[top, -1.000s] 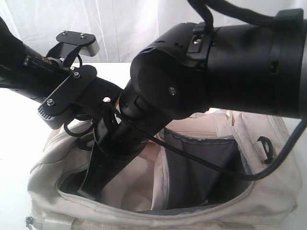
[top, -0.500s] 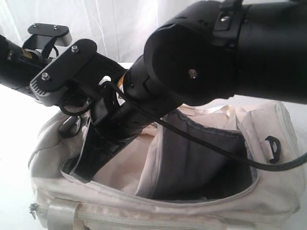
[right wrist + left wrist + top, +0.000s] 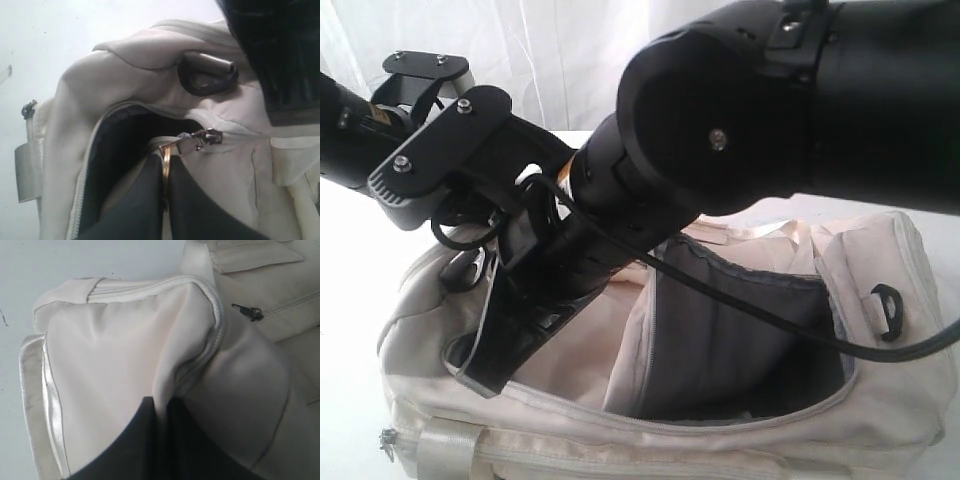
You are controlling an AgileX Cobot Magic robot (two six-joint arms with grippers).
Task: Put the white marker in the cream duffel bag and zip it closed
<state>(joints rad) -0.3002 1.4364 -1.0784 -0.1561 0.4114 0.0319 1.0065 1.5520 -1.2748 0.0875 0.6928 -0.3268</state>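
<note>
We see a white cloth backdrop hanging well behind the right fingers. It falls in soft vertical folds and is lit brightly enough that parts of it wash out. Below it runs a plain white table, its far edge meeting the cloth in a faint line.

From the left wrist, the tabletop shows out beyond the tips of the left fingers as a pale, slightly grey-blue surface. It carries a short dark scratch, well apart from those fingers.

From the right wrist, we again find the pale tabletop past the right fingers. The light on it is even and diffuse.
</note>
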